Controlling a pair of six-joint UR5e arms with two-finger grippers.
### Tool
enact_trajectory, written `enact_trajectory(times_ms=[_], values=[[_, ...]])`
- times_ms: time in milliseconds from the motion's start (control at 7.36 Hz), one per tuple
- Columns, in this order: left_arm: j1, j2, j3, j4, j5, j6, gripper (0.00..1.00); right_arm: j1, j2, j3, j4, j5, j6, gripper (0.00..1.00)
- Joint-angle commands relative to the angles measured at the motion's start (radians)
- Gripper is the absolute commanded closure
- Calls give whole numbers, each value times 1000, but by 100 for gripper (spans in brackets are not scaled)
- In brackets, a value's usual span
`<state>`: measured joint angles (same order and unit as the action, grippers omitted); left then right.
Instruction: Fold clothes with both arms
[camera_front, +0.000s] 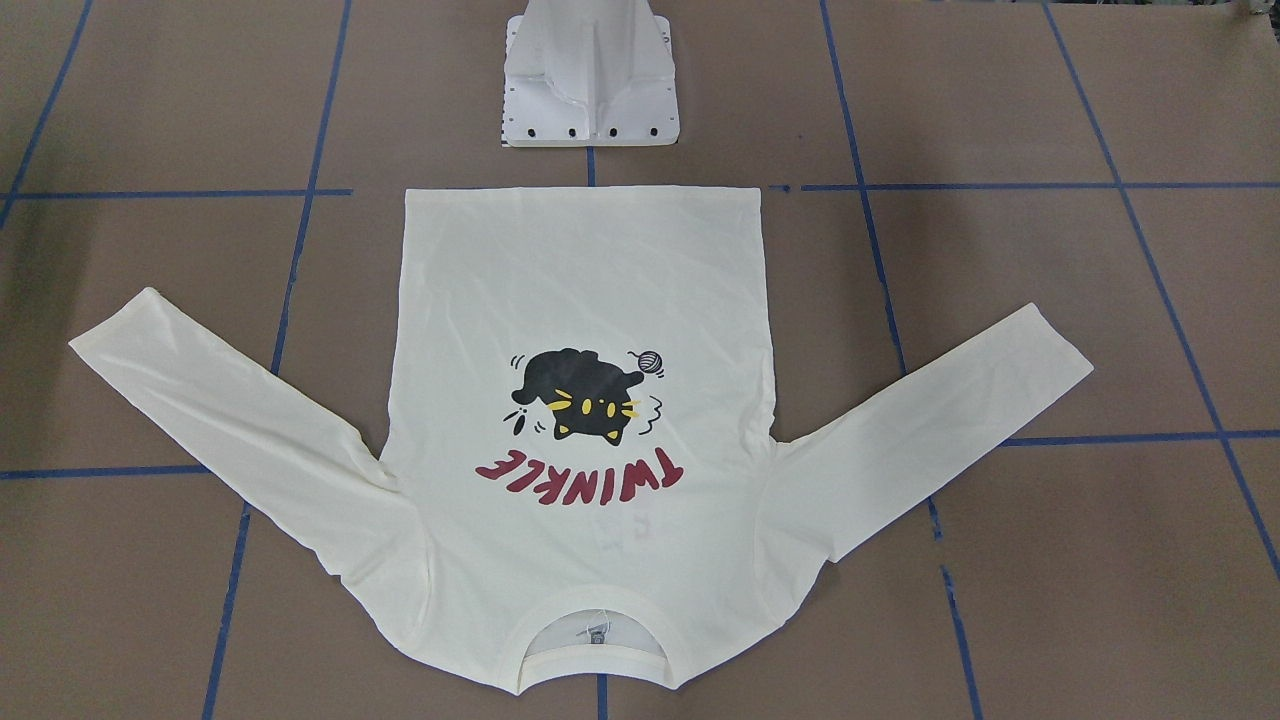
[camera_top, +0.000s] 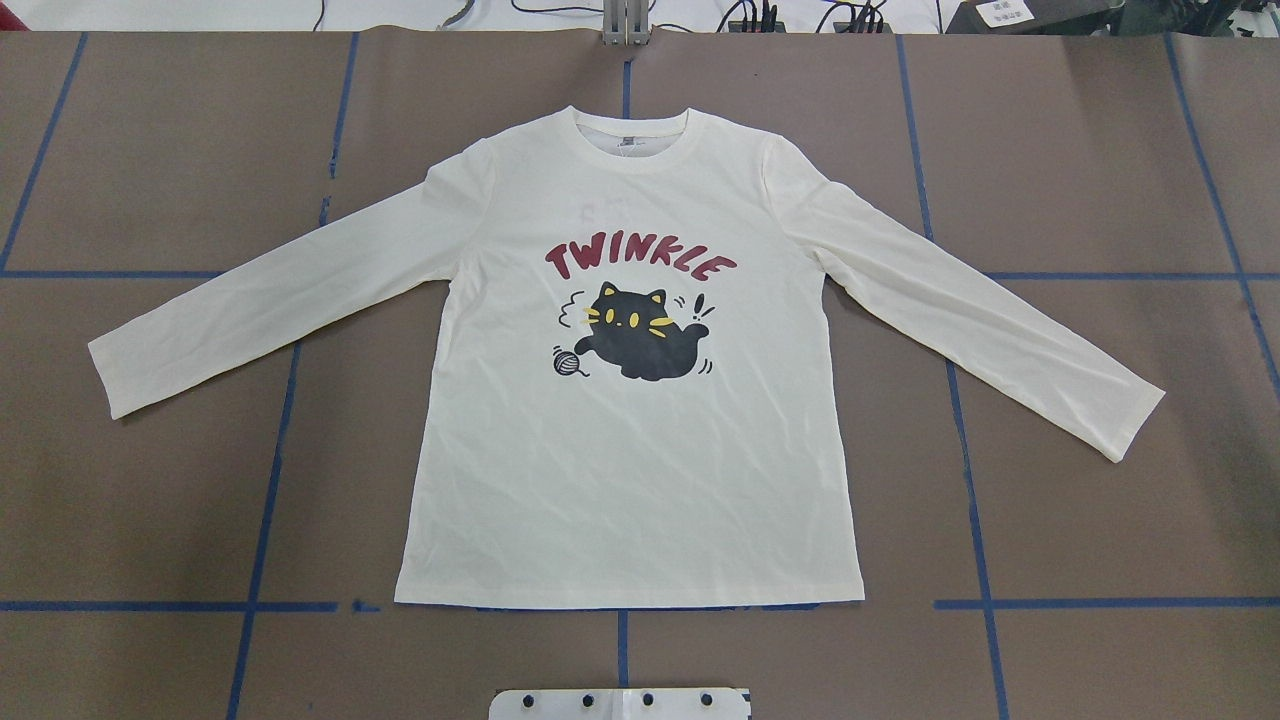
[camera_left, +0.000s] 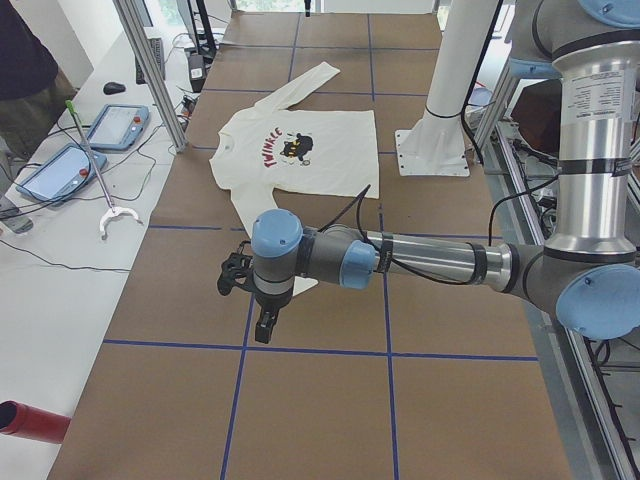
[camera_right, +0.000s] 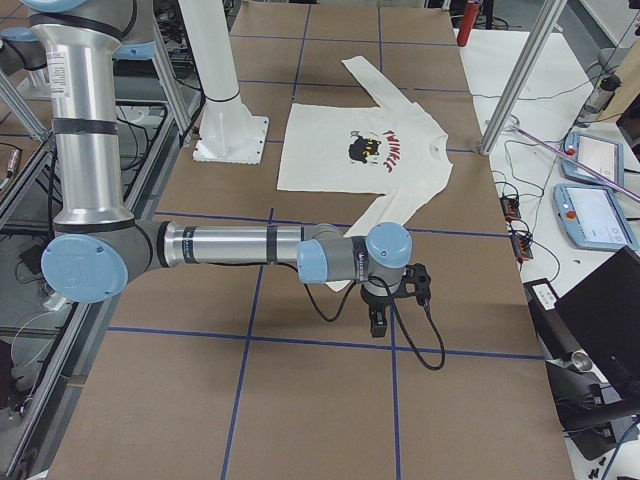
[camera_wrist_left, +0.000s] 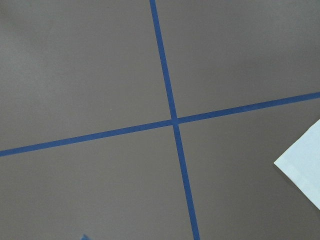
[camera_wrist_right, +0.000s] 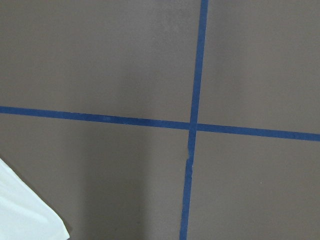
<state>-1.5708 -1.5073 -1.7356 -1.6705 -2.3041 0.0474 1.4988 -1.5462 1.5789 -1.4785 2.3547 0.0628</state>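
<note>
cream long-sleeved shirt — flat at overhead centre, printed side up, 2 sleeves spread | left gripper lower centre, over brown table — claw state: cannot tell | right gripper: cannot tell

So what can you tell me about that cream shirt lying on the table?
The shirt is cream, long-sleeved, of soft cotton-looking knit with a ribbed round collar. It lies flat and unfolded, print up: red TWINKLE lettering over a black cat with yellow markings and a yarn ball. Both sleeves spread out sideways, angled toward the hem, which faces the robot's base. Only the brown table touches it.
</note>
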Motion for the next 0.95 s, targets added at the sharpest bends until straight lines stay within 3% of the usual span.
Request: enact_trajectory(times_ms=[0, 544, 815], values=[[0, -1, -5, 0, 0, -3, 0, -18, 8, 1, 0, 2, 12, 0], [5, -60, 2, -6, -11, -39, 0, -168, 86, 22, 33, -5, 142, 0], [5, -64, -1, -9, -12, -60, 0, -257, 17, 27, 297, -8, 391, 0]])
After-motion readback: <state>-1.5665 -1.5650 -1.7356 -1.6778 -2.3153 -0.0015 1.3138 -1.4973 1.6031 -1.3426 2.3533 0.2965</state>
